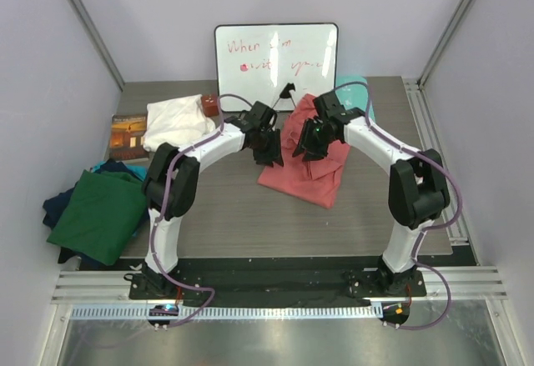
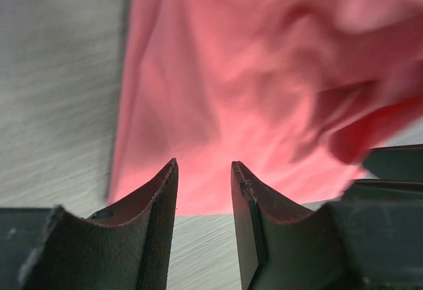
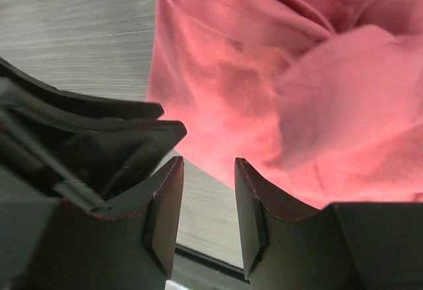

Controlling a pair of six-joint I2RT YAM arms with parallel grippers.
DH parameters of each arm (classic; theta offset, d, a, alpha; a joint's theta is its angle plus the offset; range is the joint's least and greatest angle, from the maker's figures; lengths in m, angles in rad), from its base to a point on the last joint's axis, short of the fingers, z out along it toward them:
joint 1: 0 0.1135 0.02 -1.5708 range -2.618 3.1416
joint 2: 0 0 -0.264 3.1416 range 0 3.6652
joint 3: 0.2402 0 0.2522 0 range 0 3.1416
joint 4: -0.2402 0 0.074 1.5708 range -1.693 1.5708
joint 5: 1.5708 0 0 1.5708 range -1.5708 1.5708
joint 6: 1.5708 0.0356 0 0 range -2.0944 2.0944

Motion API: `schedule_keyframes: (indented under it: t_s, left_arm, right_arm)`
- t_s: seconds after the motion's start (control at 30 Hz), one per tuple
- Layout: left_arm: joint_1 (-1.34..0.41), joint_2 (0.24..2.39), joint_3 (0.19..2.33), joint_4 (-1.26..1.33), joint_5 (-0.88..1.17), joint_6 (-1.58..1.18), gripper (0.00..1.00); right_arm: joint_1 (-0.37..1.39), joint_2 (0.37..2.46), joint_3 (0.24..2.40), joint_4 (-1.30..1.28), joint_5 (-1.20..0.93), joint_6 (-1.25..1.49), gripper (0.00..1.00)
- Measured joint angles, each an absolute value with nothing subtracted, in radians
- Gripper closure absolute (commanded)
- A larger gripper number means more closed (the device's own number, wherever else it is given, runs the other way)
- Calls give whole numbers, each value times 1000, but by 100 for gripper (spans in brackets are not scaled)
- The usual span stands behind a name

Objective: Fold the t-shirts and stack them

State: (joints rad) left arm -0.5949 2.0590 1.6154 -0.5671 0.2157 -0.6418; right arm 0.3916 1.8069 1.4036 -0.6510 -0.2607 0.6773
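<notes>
One salmon-pink t-shirt [image 1: 304,162] lies crumpled and unfolded on the tabletop [image 1: 225,216], just in front of the whiteboard [image 1: 277,57], its cloth bunched in soft ridges. The left pincer [image 2: 203,164] hovers at the shirt's near-left edge, fingers partly spread with nothing between them. The right pincer [image 3: 208,161] hangs over the shirt's upper part, likewise parted and pinching nothing. The two heads sit near each other. To my eye the main danger is a closing pinch that catches a ridge or several layers at once, so the shirt would come up as a bundle rather than by one hem. With the arms this close, a sideways pull could also knock one pincer into the other, or drag cloth into the whiteboard's foot. Well to the left of the whiteboard, and nearer the arms, a dark green t-shirt [image 1: 100,212] lies on navy t-shirts [image 1: 57,208] in a loose heap overhanging the tabletop's edge, where a careless tug might spill it. No bin, tray or basket shows; every garment rests straight on the tabletop.
</notes>
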Motion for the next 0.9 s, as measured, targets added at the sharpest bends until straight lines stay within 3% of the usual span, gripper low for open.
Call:
schedule_keyframes:
  t_s: [0.13, 0.63, 0.9]
  left_arm:
    - [-598, 2059, 1539, -580, 200, -636, 62]
    - [-606, 2052, 1495, -568, 177, -616, 64]
    - [-615, 2033, 1438, -516, 173, -612, 64]
  right_arm:
    - [443, 1873, 1505, -745, -170, 604, 57]
    - [455, 1958, 1486, -922, 72, 494, 58]
    - [455, 2086, 1580, -965, 206, 449, 59]
